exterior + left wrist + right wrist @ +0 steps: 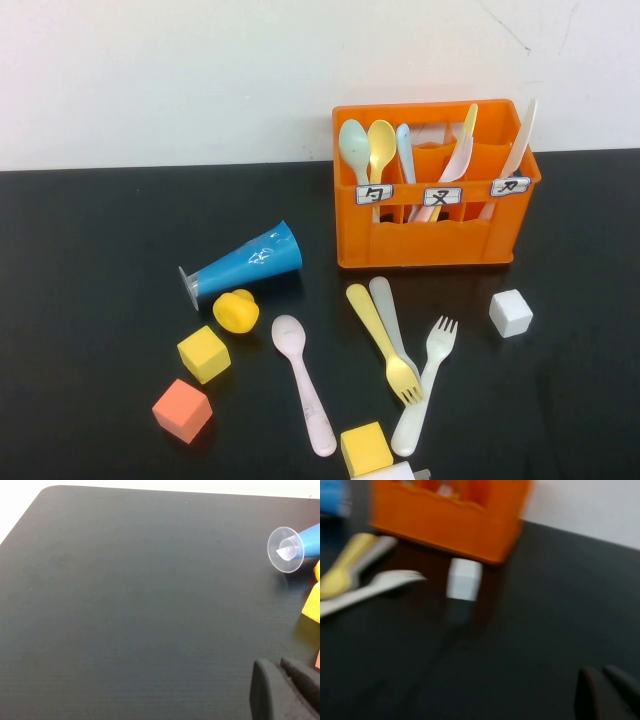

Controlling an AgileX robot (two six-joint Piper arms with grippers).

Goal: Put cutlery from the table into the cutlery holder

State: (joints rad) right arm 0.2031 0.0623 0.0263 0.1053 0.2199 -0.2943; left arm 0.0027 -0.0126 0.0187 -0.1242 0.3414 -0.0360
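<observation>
Seen from the high view, the bright orange three-compartment plastic cutlery holder (435, 190) stands upright at the back of the glossy black desk (90, 260). It already holds a pale green spoon (354, 145) and a yellow spoon (381, 143) in its left compartment, with more pastel pieces in the middle and right ones. In front of it on the desk lie a pink plastic spoon (303, 380), a yellow plastic fork (384, 343) crossing a pale grey plastic knife (391, 318), and a white plastic fork (425, 385). A blue cone-shaped cup (247, 262) lies on its side to the left, near a yellow rounded piece (236, 310), a yellow foam cube (204, 354) and an orange foam cube (182, 410). A white foam cube (511, 312) sits right of the forks.

Neither arm shows in the high view. Only the wrist views catch them: the left gripper (290, 690) appears as dark fingers at the frame's edge over bare desk, with the cup's clear base (285, 549) nearby. The right gripper (610, 692) likewise shows only dark fingertips, well above the desk, looking toward the white cube (464, 579), the white fork (370, 589) and the holder (445, 515). Both grippers are closed.
</observation>
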